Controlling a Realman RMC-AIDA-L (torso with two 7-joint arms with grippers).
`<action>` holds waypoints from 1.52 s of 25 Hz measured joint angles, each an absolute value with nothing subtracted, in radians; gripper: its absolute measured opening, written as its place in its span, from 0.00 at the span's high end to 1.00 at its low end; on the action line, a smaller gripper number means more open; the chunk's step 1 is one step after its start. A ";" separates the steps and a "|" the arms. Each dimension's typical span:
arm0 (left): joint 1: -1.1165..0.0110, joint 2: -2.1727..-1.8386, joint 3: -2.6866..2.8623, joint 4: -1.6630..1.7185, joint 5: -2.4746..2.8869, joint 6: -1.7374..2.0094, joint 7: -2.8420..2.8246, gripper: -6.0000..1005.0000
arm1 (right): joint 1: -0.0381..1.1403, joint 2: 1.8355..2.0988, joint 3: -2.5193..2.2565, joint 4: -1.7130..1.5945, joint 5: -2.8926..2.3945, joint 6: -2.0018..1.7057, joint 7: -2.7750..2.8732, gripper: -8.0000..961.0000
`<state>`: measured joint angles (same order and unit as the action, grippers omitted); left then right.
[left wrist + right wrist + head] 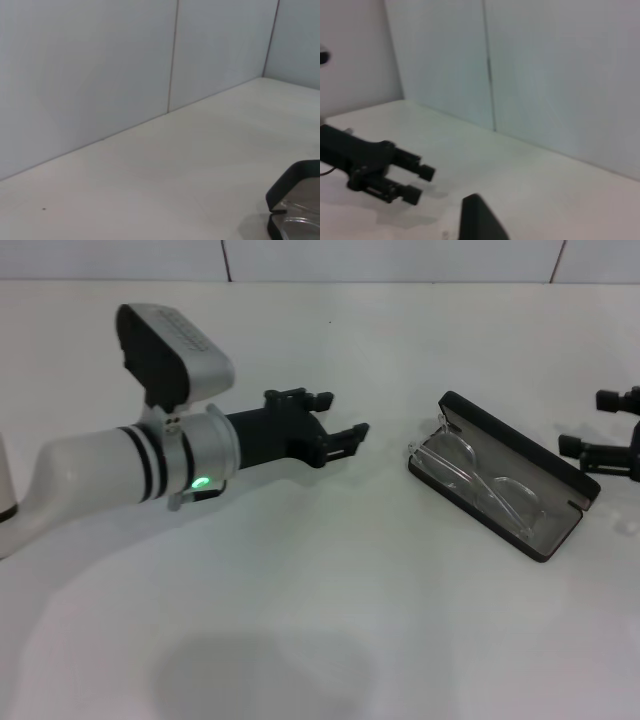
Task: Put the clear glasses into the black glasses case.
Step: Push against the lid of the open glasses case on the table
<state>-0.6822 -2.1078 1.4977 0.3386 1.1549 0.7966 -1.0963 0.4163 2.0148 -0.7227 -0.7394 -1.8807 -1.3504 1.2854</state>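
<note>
1. The black glasses case (505,473) lies open on the white counter (320,620), right of centre, with its lid tipped back toward the far right and the grey lining facing up.
2. The clear glasses (478,480) already rest inside that case on the lining, one thin arm showing at the case's left end. As I judge it, the putting-in is done.
3. My left gripper (341,419) hangs just above the counter, left of the case and clearly apart from it. Its jaws are spread, pointing toward the case, and they grip nothing and touch nothing.
4. I read that empty, spread pose as fitting a hand that has nothing left to carry, set clear so it cannot nudge the case.
5. My right gripper (604,423) sits at the right edge, just beyond the case's far right end. Its jaws are spread too, and empty, not touching the lid.
</note>
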 joint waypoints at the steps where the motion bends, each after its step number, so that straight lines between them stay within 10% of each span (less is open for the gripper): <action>1: -0.683 -2.108 1.531 0.344 1.125 0.789 -1.092 0.34 | 0.416 2.016 -0.738 -0.739 -1.881 -1.336 1.285 0.09; 38: -0.500 -2.086 1.499 0.489 0.866 1.108 -0.972 0.35 | 0.634 2.026 -1.152 -0.619 -1.754 -1.076 1.259 0.09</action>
<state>-0.5004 -2.0862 1.4986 0.4889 0.8660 1.1076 -0.9720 0.6341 2.0264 -1.1521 -0.6189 -1.7537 -1.0763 1.2586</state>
